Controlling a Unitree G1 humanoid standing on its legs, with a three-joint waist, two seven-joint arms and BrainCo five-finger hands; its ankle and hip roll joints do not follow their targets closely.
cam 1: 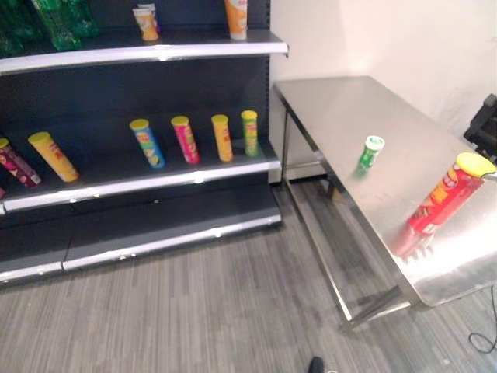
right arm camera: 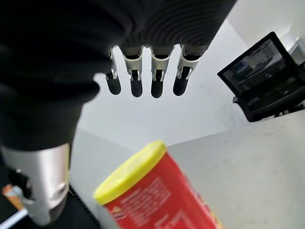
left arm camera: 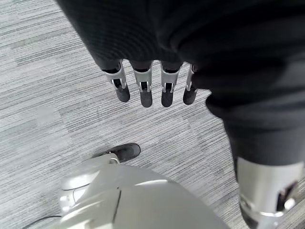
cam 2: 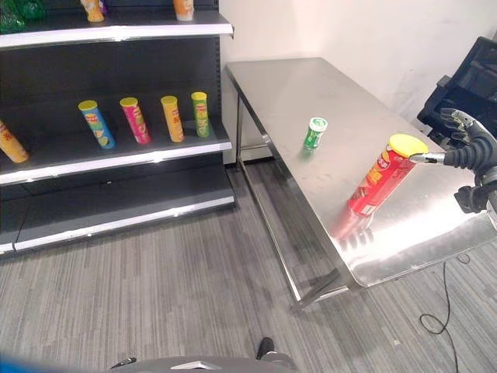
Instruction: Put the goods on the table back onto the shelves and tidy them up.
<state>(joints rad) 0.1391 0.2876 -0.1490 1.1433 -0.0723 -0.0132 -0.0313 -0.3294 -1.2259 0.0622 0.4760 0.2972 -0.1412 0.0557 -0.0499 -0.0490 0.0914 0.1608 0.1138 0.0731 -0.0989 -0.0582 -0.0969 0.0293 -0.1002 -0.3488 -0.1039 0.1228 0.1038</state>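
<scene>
Red can [cam 2: 377,182] stands on table [cam 2: 311,85], right hand [cam 2: 466,151] just beside its lid

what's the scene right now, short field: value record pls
table items: red can with yellow lid, small green can, both upright
table: steel table, right of the shelves
middle shelf: row of upright cans, blue, pink, orange, green
right hand: open, beside the red can's lid, not gripping
left hand: open, over the floor, holding nothing
task state: both cans not yet shelved
</scene>
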